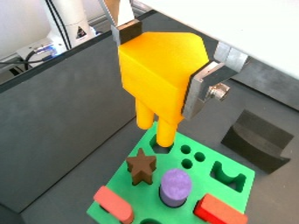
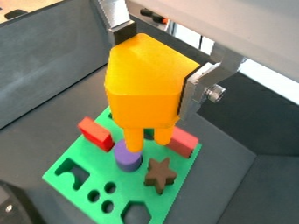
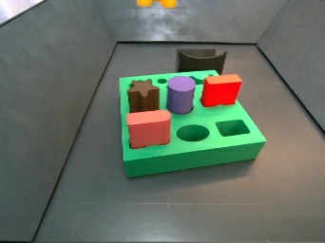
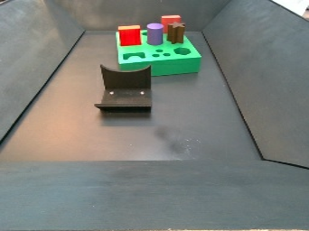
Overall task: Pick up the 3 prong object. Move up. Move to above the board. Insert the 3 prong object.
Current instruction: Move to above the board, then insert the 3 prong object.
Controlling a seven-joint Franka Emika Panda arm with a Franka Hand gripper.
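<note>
Hand (image 1: 163,74) grips 3 prong object (image 1: 158,74) above board (image 1: 233,188); side view shows only prong tips (hand cropped).

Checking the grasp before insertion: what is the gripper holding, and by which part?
The gripper, above the board, holds the 3 prong object by its yellow head, prongs hanging free below.

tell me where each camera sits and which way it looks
Wrist view: on the wrist, looks down past the gripper holding the 3 prong object above the board.
Wrist view: same from the opposite side; a finger shows.
Side view: high, close to the board; prongs at top edge.
Side view: far end, fixture nearer; no robot.
All share the board.
</note>
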